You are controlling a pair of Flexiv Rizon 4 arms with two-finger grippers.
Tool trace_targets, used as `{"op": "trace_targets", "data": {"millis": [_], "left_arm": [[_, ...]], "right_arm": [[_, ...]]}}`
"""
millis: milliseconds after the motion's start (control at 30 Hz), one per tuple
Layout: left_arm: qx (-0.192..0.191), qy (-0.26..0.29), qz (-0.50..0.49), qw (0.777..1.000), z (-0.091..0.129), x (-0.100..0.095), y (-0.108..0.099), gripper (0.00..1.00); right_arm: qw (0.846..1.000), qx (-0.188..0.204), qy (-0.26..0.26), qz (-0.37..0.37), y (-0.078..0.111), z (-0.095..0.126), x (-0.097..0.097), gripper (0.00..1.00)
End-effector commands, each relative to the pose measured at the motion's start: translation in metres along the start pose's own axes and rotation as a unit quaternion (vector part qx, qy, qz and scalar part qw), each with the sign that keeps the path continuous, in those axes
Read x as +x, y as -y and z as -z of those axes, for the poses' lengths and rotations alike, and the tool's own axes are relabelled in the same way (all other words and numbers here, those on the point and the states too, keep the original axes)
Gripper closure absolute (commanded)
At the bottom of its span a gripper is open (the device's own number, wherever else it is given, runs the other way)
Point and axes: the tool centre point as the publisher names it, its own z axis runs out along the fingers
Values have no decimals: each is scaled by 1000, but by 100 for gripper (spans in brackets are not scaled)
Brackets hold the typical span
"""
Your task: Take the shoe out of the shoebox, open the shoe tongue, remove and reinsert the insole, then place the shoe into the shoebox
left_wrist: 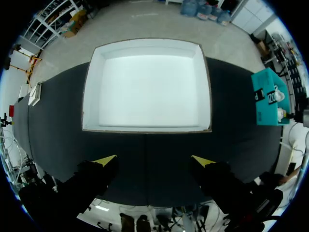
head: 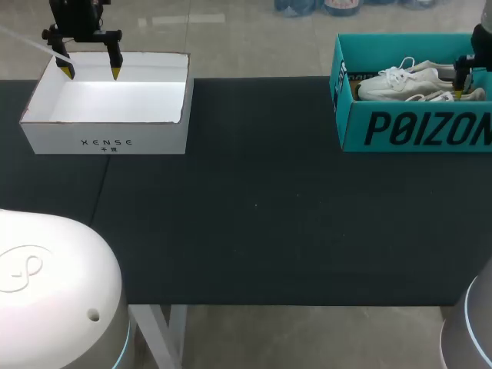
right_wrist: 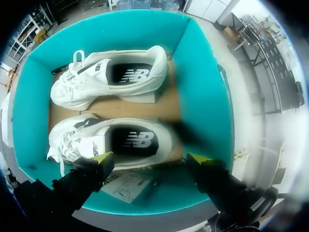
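Our right tool (right_wrist: 150,158) spread, gripping nothing, above near shoe (right_wrist: 116,140) in teal shoebox (head: 415,127), table (head: 254,223) 2 o'clock; shoebox cut off at 3 o'clock edge. Our left tool (head: 91,73) likewise spread over white box (head: 108,138), 10 o'clock; boxes well apart.

Bench (head: 261,215): wide passage between white box (head: 108,138) and shoebox (head: 415,127).
Shoebox inside: two shoes (right_wrist: 111,77) side by side, walls close round.

Bright, even light from above; white box (head: 115,100) floor glares, near blown-out in head view, same from left wrist view; black tablecloth (head: 254,215) matte, dull, no glare; right wrist view: teal shoebox (right_wrist: 205,92) walls evenly lit; soft dark shadow across one sneaker (right_wrist: 91,140) at heel, spilling onto cardboard floor (right_wrist: 159,108).
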Motion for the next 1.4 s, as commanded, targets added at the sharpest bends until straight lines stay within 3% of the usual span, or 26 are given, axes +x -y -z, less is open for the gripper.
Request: {"op": "trace_targets", "data": {"millis": [33, 300, 667, 733, 800, 967, 1033, 1133, 1400], "left_arm": [[0, 0, 0, 1000, 0, 0, 0, 0], [0, 0, 0, 1000, 0, 0, 0, 0], [0, 0, 0, 1000, 0, 0, 0, 0], [0, 0, 0, 1000, 0, 0, 0, 0], [0, 0, 0, 1000, 0, 0, 0, 0], [0, 0, 0, 1000, 0, 0, 0, 0], [0, 0, 0, 1000, 0, 0, 0, 0], [0, 0, 0, 1000, 0, 0, 0, 0], [0, 0, 0, 1000, 0, 0, 0, 0]], "right_arm": [[1000, 6, -3, 4, -9, -11, 0, 0], [1000, 13, -11, 0, -10, -27, -3, 0], [1000, 13, -21, 2, -10, -30, -1, 0], [1000, 12, -20, 3, -10, -30, -1, 52], [1000, 11, -17, 4, -10, -29, 0, 76], [1000, 11, -13, 4, -6, -31, -1, 84], [1000, 11, -12, 4, -5, -32, -2, 95], [1000, 11, -10, 2, -4, -32, -3, 100], [1000, 8, -6, -5, -2, -32, -7, 100]]}}
